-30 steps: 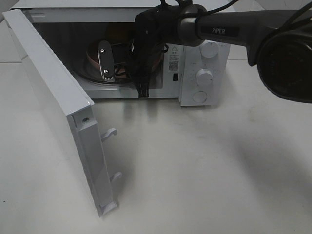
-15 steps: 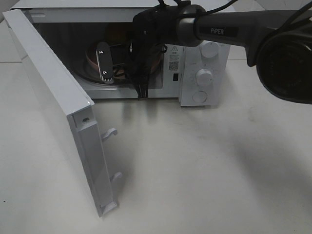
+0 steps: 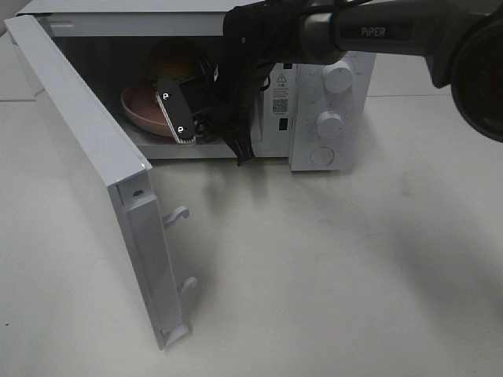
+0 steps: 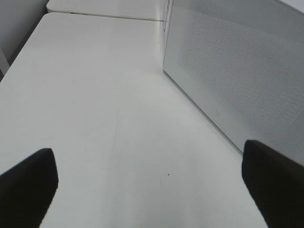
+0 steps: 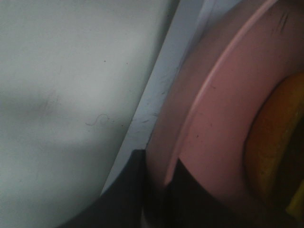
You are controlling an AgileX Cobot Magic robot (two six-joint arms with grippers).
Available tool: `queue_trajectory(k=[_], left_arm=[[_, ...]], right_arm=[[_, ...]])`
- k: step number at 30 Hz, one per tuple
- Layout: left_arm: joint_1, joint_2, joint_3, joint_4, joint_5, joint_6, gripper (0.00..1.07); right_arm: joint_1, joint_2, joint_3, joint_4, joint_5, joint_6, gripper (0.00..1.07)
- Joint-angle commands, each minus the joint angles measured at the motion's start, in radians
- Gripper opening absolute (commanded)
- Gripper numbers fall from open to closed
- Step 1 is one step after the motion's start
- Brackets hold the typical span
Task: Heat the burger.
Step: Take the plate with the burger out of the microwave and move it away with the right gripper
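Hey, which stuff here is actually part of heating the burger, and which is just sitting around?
Part of the job:
- burger, inside the microwave
- pink plate under it, rim pinched by the right end effector
- microwave, door open

Just around:
- left end effector, open over the bare table, beside the door

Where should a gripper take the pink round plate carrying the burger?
By the thin raised rim of the pink round plate, from the white microwave's open front: the tall burger fills the middle. The right gripper already pinches that near edge.
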Motion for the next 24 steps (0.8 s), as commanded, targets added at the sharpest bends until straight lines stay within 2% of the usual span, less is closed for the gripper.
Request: queue_trajectory(k=[1, 14, 24], left_arm=[[0.002, -0.019, 0.003, -0.002, -0.009, -0.003, 0.98], [0.002, -0.019, 0.003, -0.002, -0.009, -0.003, 0.98], [0.002, -0.019, 0.003, -0.002, -0.009, -0.003, 0.98]], right_arm=[[0.01, -0.062, 0.064, 0.024, -0.101, -0.094, 0.0], [0.01, -0.224, 0.323, 0.019, -0.293, -0.226, 0.0], [0.01, -0.322, 0.461, 0.013, -0.319, -0.229, 0.0]])
